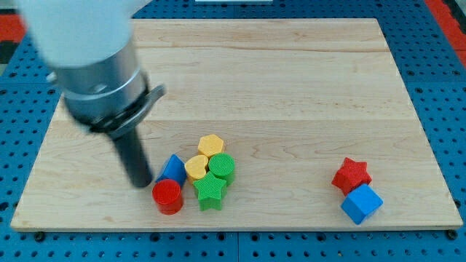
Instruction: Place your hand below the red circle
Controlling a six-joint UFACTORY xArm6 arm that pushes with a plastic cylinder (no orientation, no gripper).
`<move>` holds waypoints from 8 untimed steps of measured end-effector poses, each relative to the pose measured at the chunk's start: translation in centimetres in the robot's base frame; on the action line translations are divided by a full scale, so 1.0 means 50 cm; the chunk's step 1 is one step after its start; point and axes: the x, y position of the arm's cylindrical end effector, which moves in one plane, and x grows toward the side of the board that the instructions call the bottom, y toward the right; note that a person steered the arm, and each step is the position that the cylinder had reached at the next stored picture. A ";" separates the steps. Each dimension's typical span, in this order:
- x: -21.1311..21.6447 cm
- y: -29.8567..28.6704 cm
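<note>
Right now my tip [140, 183] sits on the wooden tabletop [291, 87], just left of the red circle [167, 196] and a bit farther back than it. I have no jaws at all, only a dark rod, so nothing can be held.

The red circle is near the front edge, at the left end of a tight bunch. A blue triangle [173, 168] is just behind it, and a green star [211, 191] is just to its right. A yellow heart [196, 167], a green circle [223, 167] and a yellow hexagon [211, 145] crowd in behind those. Far off to the right are a red star [352, 175] and a blue cube [361, 204].

I think I need to slide toward the front, then right. That strip looks thin. If I cut the corner, I could bump the red circle into the green star. If I go too far forward, I could slide off the edge.
</note>
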 end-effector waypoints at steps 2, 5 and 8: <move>0.091 -0.061; 0.092 0.101; 0.088 0.125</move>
